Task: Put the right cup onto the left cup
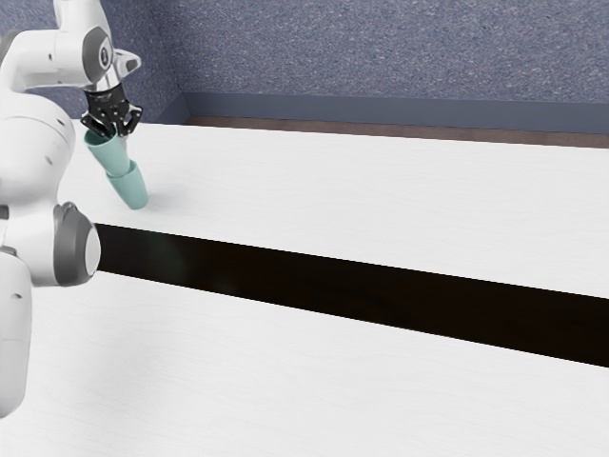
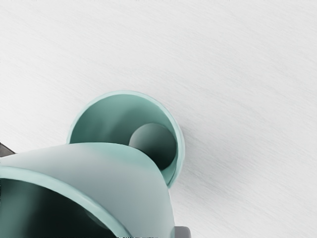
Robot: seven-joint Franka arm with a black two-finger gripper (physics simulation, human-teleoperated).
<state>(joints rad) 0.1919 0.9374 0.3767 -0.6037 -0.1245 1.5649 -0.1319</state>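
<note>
The upper teal cup is held above the table, clamped between the fingers of the gripper, its mouth open upward; part of the mouth of the lower teal cup is covered by it in the wrist view, and contact between the two cannot be determined. The lower teal cup is supported by the table, between its far edge and the dark strip, toward the exterior view's left.

White arm bent, entering from exterior view's left. Gripper toward that view's upper left, directed downward. Fingers spaced apart, bearing inward from two sides; grip closed.
</note>
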